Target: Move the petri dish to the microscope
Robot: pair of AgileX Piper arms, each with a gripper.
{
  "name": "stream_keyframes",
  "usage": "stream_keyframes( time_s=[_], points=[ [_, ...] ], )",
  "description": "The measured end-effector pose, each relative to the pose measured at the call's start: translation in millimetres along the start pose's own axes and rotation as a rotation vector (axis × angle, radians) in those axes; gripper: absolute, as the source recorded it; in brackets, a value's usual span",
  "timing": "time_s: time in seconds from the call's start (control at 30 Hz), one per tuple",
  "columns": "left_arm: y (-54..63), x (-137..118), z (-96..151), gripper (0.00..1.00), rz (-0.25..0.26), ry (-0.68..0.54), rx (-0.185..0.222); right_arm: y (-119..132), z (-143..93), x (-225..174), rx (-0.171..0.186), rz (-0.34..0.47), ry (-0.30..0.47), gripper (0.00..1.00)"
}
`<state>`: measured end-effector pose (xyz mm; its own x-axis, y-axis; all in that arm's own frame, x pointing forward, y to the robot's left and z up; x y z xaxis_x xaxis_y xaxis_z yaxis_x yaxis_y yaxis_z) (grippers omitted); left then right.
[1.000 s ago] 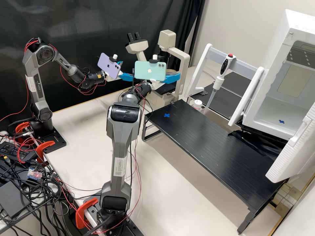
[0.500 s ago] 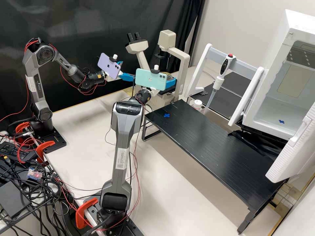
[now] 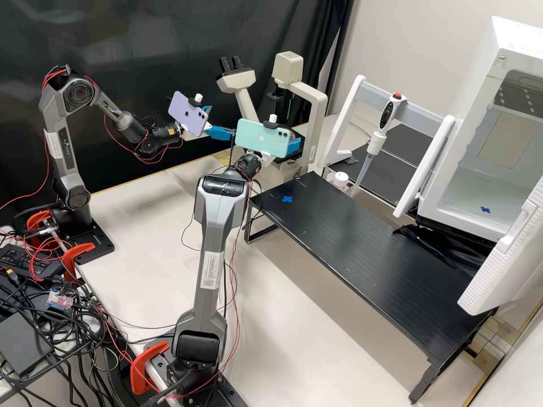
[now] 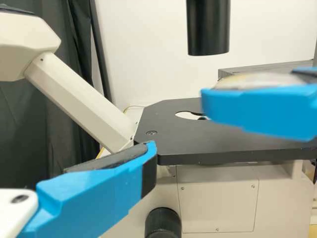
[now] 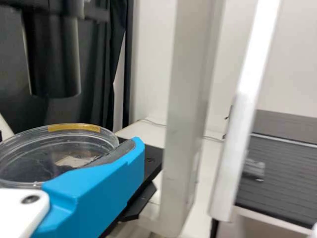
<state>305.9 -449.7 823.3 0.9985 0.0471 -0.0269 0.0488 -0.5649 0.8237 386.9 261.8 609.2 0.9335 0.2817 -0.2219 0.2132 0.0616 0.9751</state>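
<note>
One petri dish point(image 5: 64, 151) pinched by the right gripper point(image 3: 291, 140) near the microscope stage point(image 4: 173, 139); left gripper point(image 3: 222, 120) hangs at the dish's 9 o'clock, jaws spread.

Phones point(image 3: 246, 131) bear logos point(image 3: 261, 138), arms point(image 3: 215, 232) labels point(image 3: 211, 271), shelf point(image 3: 362, 254) a cross point(image 3: 288, 199).

The right claw point(image 3: 293, 146) is bright blue, the dish point(image 5: 42, 148) clear with a yellow strip point(image 5: 74, 127). The microscope point(image 3: 318, 107) is beige, its stage point(image 4: 171, 144) black. One phone point(image 3: 188, 113) is lilac, another phone point(image 3: 263, 138) mint green. A blue cross point(image 3: 287, 199) marks the finely lined black stand point(image 3: 350, 243).
</note>
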Motion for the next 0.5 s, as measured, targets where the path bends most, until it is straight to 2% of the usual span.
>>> stream_keyframes(
  time_s=[0.17,0.3,0.5],
  points=[
    [0.0,0.0,0.0,1.0,0.0,0.0,0.0,-13.8,2.7,14.7,-0.002,-0.011,-0.023,0.0],
    [0.0,0.0,0.0,1.0,0.0,0.0,0.0,-18.9,1.2,28.5,-0.028,0.013,-0.019,0.0],
    [0.0,0.0,0.0,1.0,0.0,0.0,0.0,-25.4,-0.3,40.9,-0.053,0.0,-0.026,0.0]
  ],
)
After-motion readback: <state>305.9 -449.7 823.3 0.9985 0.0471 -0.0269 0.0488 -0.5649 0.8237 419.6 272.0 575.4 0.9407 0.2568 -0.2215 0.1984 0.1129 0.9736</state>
